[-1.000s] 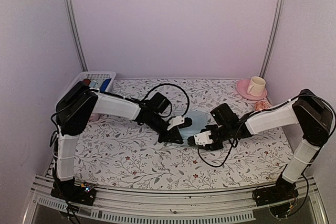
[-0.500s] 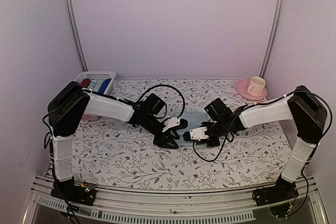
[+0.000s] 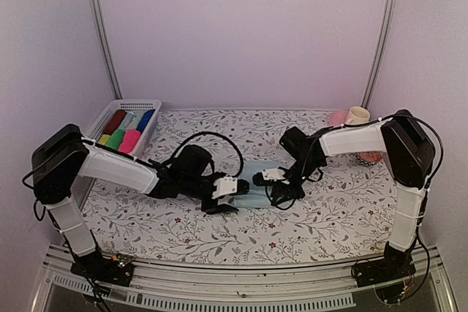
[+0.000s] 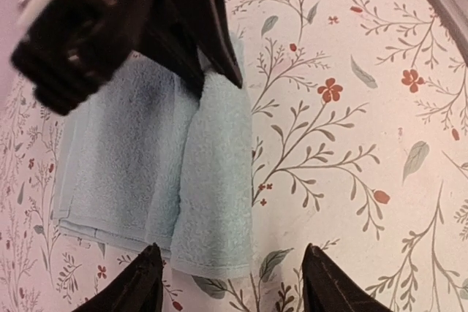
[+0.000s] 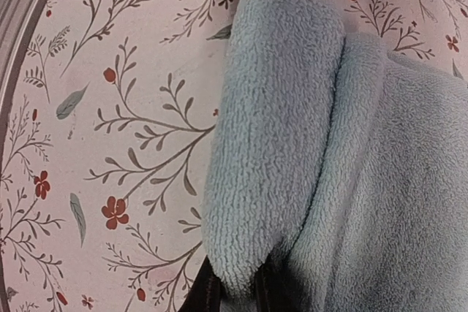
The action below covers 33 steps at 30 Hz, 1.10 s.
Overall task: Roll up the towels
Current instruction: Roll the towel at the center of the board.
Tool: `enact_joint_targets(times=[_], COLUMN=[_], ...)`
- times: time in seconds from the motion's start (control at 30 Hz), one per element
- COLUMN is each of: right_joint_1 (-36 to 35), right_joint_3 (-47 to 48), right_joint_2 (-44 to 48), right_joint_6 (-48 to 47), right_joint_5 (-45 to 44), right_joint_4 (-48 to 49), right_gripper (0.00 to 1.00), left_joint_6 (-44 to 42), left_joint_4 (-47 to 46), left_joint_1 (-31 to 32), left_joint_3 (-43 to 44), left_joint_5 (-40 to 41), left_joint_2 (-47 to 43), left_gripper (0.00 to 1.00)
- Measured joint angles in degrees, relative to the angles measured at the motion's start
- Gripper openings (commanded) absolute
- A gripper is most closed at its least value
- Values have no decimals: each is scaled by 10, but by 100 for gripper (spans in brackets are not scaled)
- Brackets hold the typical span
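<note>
Currently L pincer [image 4: 230, 277], jaws wide, faces towel's [image 4: 212, 180] near end; folded edge runs straight ahead. R pincer [image 5: 234, 294], nearer, grips that fold at far end.

Robot lab cell: plain lilac walls [image 3: 241, 34], metal rails [image 3: 102, 34], left arm [image 3: 117, 169] & right arm [image 3: 358, 140] bolted to alu frame [image 3: 219, 283], floral tabletop [image 3: 219, 233].

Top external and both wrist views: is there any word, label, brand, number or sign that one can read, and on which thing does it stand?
None: no text can be read in any of the three views.
The pale blue towel, the basket, the cup and the flowered table cover show no writing.
</note>
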State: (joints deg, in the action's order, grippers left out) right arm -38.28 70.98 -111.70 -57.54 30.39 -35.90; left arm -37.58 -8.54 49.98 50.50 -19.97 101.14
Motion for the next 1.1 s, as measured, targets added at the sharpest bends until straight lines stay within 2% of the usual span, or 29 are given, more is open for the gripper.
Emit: enact_joint_targets(times=[0.43,0.6,0.8,1.1], right_joint_1=[43,48,50,52], right_joint_3=[150,178,186,187], right_joint_2=[-129,-157,-175,-180], right_joint_6=[-9,-27,-39,-33], right_joint_5=[149,184,199,203], right_joint_4=[-226,-294,-331,-335], right_gripper=[11,11,11,11], left_joint_6=[-82,-98,-115,-122], left_joint_4=[-125,-146,-158,-170], left_joint_1=[83,98,115,120], left_joint_3=[-40,-43,-43,-43], left_joint_5=[122,143,160,165], left_joint_2=[2,14,39,48], left_gripper=[56,48,46,40])
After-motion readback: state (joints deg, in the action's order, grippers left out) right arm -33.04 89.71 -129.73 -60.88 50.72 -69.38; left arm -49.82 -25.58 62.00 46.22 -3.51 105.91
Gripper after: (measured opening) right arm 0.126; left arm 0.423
